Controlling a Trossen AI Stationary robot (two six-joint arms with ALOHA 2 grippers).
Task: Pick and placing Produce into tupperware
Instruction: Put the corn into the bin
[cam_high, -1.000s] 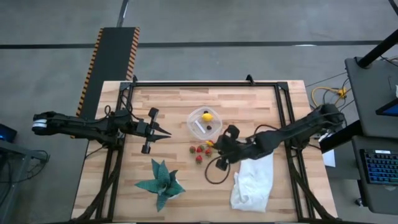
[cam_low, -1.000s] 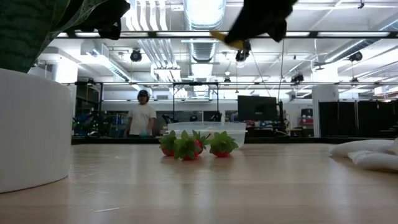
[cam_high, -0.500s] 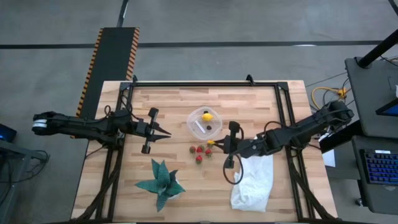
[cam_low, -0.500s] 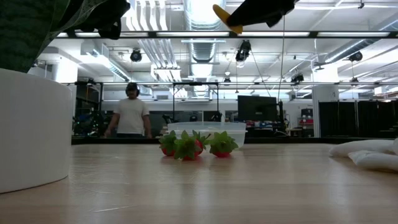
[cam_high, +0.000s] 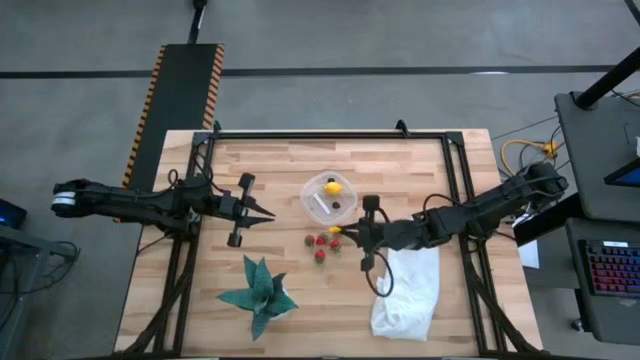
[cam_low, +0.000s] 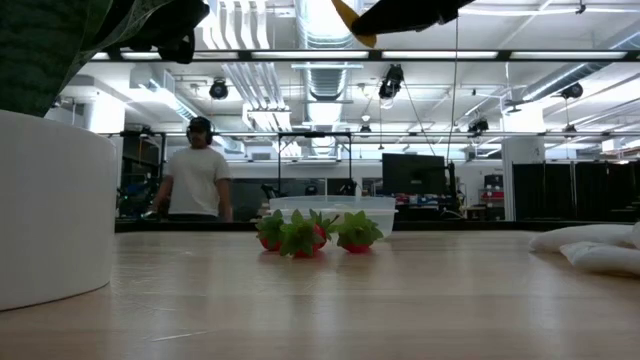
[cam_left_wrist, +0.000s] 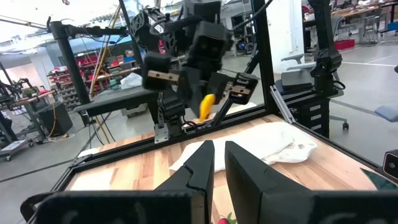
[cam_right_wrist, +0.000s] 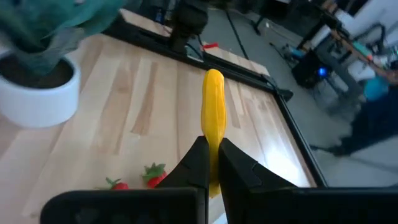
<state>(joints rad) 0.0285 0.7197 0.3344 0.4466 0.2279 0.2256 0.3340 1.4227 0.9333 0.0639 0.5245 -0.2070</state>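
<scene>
My right gripper (cam_high: 345, 231) hovers above the table just right of the strawberries and is shut on a slim yellow banana-shaped piece (cam_right_wrist: 213, 106). The clear tupperware (cam_high: 312, 190) stands on the table farther back, holding a yellow lemon-like piece (cam_high: 333, 187) and a dark ball (cam_high: 339, 207). Four red strawberries (cam_high: 321, 240) lie on the wood near the tub. My left gripper (cam_high: 270, 212) waits left of the tub, above the table, fingers together. My right gripper pinches the yellow piece by its near end (cam_right_wrist: 212, 146) between the two fingers (cam_right_wrist: 239, 171). The fingers come about level from the table's right and lie along the piece. It sticks out past the fingertips, lifted clear of the table (cam_low: 345, 14).
A green spiky plant (cam_high: 258, 295) in a white pot (cam_low: 50, 210) stands at the near left. A white cloth bag (cam_high: 408, 290) lies at the near right under my right arm, with a black cable loop (cam_high: 378, 280) hanging from the arm. A person walks in the room behind.
My right gripper has risen with the yellow piece, which climbs toward the top of the low view and drifts slightly toward the table's left. The arm behind it has straightened. The hold stays the same. The person in the background has walked left.
</scene>
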